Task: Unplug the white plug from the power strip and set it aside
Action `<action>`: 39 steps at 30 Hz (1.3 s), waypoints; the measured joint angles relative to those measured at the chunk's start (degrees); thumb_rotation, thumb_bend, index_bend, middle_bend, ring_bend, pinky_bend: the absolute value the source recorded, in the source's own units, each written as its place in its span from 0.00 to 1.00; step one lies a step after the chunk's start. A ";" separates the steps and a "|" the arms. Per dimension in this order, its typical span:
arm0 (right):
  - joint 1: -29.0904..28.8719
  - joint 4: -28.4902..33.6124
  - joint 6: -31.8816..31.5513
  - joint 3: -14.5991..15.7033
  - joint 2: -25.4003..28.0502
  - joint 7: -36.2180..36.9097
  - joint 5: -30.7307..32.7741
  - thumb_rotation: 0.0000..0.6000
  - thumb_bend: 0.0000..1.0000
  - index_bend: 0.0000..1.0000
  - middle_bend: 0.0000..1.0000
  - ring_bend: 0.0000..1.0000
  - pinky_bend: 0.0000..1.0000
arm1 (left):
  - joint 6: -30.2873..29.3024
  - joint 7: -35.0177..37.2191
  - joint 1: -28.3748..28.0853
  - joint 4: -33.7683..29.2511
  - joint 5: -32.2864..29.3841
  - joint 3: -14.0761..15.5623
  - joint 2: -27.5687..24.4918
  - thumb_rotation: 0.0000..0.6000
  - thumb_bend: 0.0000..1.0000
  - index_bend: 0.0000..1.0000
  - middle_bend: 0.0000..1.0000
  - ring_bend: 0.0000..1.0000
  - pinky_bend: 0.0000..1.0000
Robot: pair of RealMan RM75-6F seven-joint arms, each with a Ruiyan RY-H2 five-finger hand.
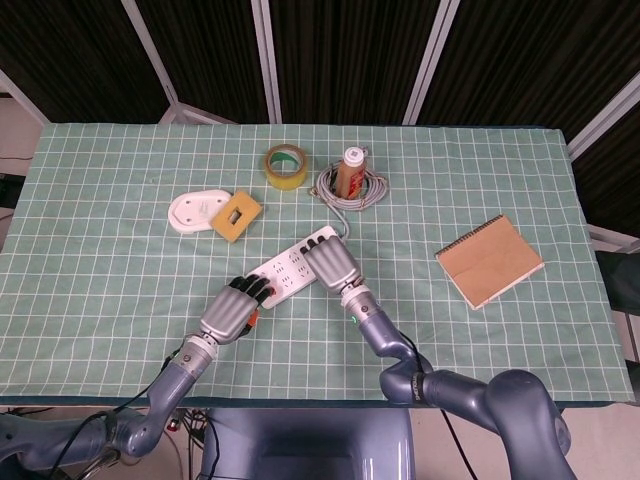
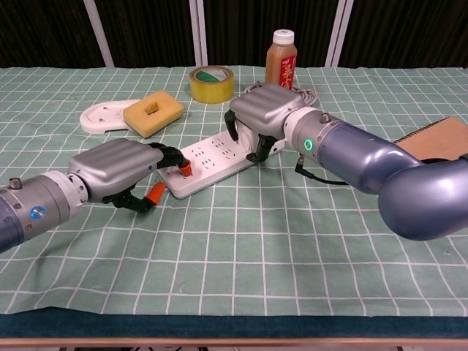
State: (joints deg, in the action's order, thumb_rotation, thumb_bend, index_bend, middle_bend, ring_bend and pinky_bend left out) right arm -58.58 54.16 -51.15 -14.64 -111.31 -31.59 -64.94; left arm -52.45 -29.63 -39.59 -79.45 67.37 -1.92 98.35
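Observation:
A white power strip (image 1: pixel 283 270) (image 2: pixel 207 164) lies slantwise on the green checked cloth. My right hand (image 1: pixel 331 264) (image 2: pixel 266 118) covers its far end, dark fingers curled down around the spot where the white plug sits; the plug itself is hidden under the palm. A white cable (image 1: pixel 337 226) runs from that end to the coil at the back. My left hand (image 1: pixel 230 311) (image 2: pixel 117 169) is at the strip's near end, its orange-tipped fingers (image 2: pixel 183 168) pressing on top and the thumb beside the edge.
Behind the strip stand a yellow tape roll (image 1: pixel 285 164) (image 2: pixel 211 83) and a brown bottle (image 1: pixel 352 170) (image 2: pixel 281 58) inside a cable coil (image 1: pixel 350 194). A yellow sponge (image 2: pixel 152 113) rests on a white dish (image 2: pixel 99 117) at the left. A brown notebook (image 1: pixel 490 260) lies at the right.

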 measured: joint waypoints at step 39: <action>6.55 23.50 -12.29 -1.72 15.33 -12.77 1.18 1.00 0.72 0.50 0.46 0.39 0.42 | -6.01 3.00 0.97 -6.71 0.90 -4.17 -5.65 1.00 0.51 0.27 0.21 0.13 0.23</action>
State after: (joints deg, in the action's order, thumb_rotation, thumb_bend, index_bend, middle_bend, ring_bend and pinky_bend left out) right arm -52.03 77.66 -63.45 -16.36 -95.98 -44.36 -63.77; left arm -58.46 -26.63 -38.63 -86.16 68.27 -6.10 92.70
